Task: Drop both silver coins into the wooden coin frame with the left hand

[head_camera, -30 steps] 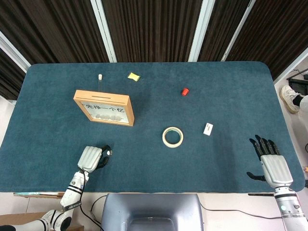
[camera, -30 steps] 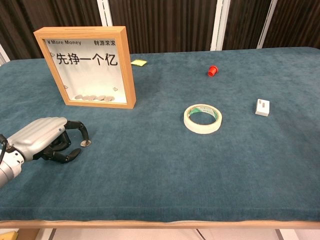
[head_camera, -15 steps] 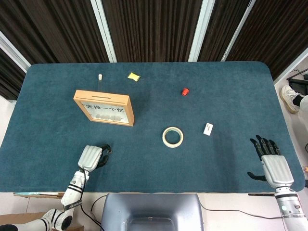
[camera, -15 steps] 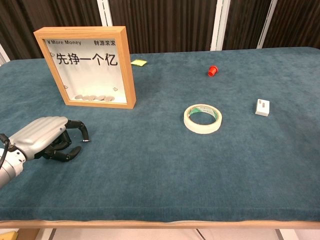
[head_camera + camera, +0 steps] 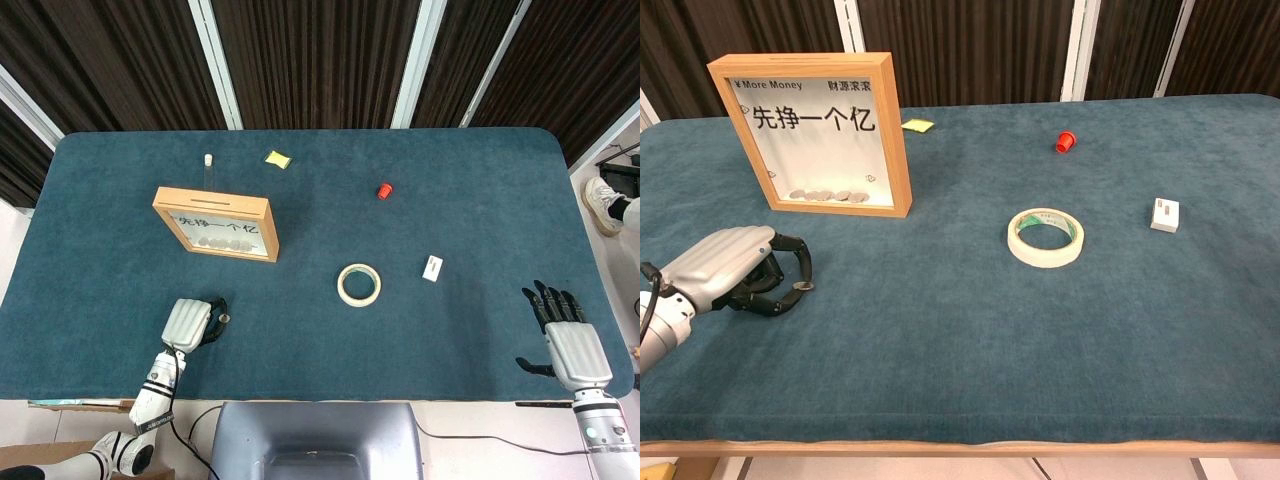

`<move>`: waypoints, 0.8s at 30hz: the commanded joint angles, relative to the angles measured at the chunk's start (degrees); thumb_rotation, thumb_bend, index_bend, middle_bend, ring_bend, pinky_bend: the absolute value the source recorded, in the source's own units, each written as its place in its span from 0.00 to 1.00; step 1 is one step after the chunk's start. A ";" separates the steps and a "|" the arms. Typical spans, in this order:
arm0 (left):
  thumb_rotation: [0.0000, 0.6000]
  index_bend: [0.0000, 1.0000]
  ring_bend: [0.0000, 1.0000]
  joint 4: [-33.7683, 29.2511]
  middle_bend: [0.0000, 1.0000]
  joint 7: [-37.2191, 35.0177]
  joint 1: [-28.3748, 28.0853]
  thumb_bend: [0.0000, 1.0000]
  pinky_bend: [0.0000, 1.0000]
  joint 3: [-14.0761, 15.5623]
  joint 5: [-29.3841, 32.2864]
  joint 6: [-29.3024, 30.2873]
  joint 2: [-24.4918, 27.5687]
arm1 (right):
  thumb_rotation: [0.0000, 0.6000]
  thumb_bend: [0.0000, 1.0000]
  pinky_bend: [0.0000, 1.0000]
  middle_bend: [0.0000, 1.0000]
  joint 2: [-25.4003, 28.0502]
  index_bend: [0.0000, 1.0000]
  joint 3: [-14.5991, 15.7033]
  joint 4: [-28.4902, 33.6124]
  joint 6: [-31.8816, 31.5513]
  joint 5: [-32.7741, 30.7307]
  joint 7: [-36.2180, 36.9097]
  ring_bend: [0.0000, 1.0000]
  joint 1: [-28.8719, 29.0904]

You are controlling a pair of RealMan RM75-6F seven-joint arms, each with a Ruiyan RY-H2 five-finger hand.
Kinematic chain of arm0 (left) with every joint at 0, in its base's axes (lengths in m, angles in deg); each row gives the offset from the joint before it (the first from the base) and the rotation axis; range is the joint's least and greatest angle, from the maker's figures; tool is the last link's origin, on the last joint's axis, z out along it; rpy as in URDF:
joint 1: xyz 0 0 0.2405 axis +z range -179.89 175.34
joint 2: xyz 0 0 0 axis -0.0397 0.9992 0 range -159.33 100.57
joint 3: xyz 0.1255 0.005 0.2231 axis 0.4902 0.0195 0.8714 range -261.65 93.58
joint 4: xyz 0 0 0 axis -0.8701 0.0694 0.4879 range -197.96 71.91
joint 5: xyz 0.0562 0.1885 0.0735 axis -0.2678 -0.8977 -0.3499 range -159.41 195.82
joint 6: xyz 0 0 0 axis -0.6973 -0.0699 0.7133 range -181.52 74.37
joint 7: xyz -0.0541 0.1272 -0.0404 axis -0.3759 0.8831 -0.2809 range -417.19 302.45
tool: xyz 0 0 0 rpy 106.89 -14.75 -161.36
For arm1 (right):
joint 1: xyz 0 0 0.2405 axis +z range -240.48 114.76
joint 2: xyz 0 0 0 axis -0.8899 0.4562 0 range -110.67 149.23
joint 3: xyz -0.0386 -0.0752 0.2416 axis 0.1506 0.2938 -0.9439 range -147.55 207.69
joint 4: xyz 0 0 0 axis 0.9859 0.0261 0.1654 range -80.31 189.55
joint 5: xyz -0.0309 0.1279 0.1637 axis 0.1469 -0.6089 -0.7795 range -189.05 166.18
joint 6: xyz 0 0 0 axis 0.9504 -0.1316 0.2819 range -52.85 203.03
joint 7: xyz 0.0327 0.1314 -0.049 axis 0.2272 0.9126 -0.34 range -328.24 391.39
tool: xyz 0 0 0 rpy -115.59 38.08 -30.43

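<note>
from the head view, the left hand (image 5: 190,323) is curling its fingers (image 5: 214,312) around a silver coin (image 5: 225,319); the wooden coin frame (image 5: 217,223) is standing well beyond them. the right hand (image 5: 568,340) is hovering spread, holding nothing. from the chest view, the fingertips are pinching the coin just above the table (image 5: 970,330).

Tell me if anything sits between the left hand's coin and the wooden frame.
Nothing visible does. The left hand pinches a silver coin at its fingertips, and only bare blue cloth lies between it and the wooden coin frame; the tape roll lies off to the side.
</note>
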 commanded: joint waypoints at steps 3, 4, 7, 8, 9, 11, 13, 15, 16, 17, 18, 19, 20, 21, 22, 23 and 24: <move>1.00 0.51 1.00 0.33 1.00 -0.22 -0.07 0.37 1.00 -0.05 -0.19 0.36 -0.15 | 1.00 0.18 0.00 0.00 0.03 0.00 0.01 0.01 0.09 -0.03 -0.02 0.00 0.03; 1.00 0.51 1.00 0.43 1.00 -0.29 -0.09 0.37 1.00 -0.08 -0.27 0.55 -0.20 | 1.00 0.18 0.00 0.00 0.04 0.00 0.02 0.04 0.13 -0.02 -0.04 0.00 0.04; 1.00 0.51 1.00 0.55 1.00 -0.80 -0.05 0.37 1.00 -0.12 -0.58 1.24 -0.24 | 1.00 0.18 0.00 0.00 0.00 0.00 0.05 0.09 0.17 -0.02 -0.19 0.00 0.06; 1.00 0.51 1.00 0.64 1.00 -0.91 -0.07 0.37 1.00 -0.15 -0.60 1.32 -0.31 | 1.00 0.18 0.00 0.00 0.00 0.00 0.06 0.10 0.19 -0.03 -0.24 0.00 0.07; 1.00 0.51 1.00 0.74 1.00 -1.22 -0.04 0.37 1.00 -0.26 -0.55 1.47 -0.44 | 1.00 0.18 0.00 0.00 -0.01 0.00 0.07 0.11 0.22 -0.06 -0.31 0.00 0.06; 1.00 0.52 1.00 1.09 1.00 -1.56 -0.01 0.38 1.00 -0.49 -0.43 1.75 -0.73 | 1.00 0.18 0.00 0.00 -0.01 0.00 0.05 0.10 0.35 -0.18 -0.38 0.00 0.12; 1.00 0.53 1.00 1.65 1.00 -1.91 -0.03 0.40 1.00 -0.48 -0.50 1.86 -0.94 | 1.00 0.18 0.00 0.00 0.01 0.00 0.01 0.12 0.46 -0.33 -0.43 0.00 0.15; 1.00 0.55 1.00 2.15 1.00 -2.17 -0.05 0.41 1.00 -0.39 -0.58 1.85 -1.12 | 1.00 0.18 0.00 0.00 0.02 0.00 0.00 0.14 0.41 -0.33 -0.44 0.00 0.14; 1.00 0.56 1.00 2.31 1.00 -2.24 -0.07 0.41 1.00 -0.33 -0.59 1.75 -1.18 | 1.00 0.18 0.00 0.00 0.03 0.00 0.00 0.15 0.39 -0.32 -0.41 0.00 0.13; 1.00 0.56 1.00 2.44 1.00 -2.32 -0.09 0.41 1.00 -0.27 -0.61 1.67 -1.23 | 1.00 0.18 0.00 0.00 0.03 0.00 0.00 0.16 0.35 -0.32 -0.40 0.00 0.11; 1.00 0.56 1.00 2.60 1.00 -2.49 -0.12 0.41 1.00 -0.23 -0.65 1.63 -1.33 | 1.00 0.18 0.00 0.00 0.02 0.00 -0.03 0.15 0.33 -0.34 -0.39 0.00 0.11; 1.00 0.57 1.00 2.68 1.00 -2.68 -0.13 0.41 1.00 -0.17 -0.73 1.64 -1.38 | 1.00 0.18 0.00 0.00 0.03 0.00 -0.03 0.16 0.32 -0.36 -0.39 0.00 0.10; 1.00 0.58 1.00 2.78 1.00 -3.02 -0.13 0.42 1.00 -0.11 -0.90 1.84 -1.41 | 1.00 0.18 0.00 0.00 0.03 0.00 -0.02 0.19 0.31 -0.34 -0.43 0.00 0.09; 1.00 0.59 1.00 2.89 1.00 -3.32 -0.11 0.42 1.00 -0.08 -1.03 2.04 -1.47 | 1.00 0.18 0.00 0.00 0.02 0.00 -0.01 0.20 0.33 -0.33 -0.47 0.00 0.10; 1.00 0.60 1.00 3.08 1.00 -3.54 -0.09 0.42 1.00 -0.05 -1.13 2.21 -1.54 | 1.00 0.18 0.00 0.00 0.00 0.00 0.01 0.18 0.37 -0.34 -0.53 0.00 0.12; 1.00 0.61 1.00 3.27 1.00 -3.75 -0.07 0.43 1.00 -0.06 -1.16 2.30 -1.60 | 1.00 0.18 0.00 0.00 -0.01 0.00 0.01 0.15 0.39 -0.35 -0.56 0.00 0.13; 1.00 0.61 1.00 3.57 1.00 -3.96 -0.07 0.43 1.00 -0.09 -1.16 2.36 -1.69 | 1.00 0.18 0.00 0.00 -0.03 0.00 0.01 0.13 0.43 -0.37 -0.61 0.00 0.15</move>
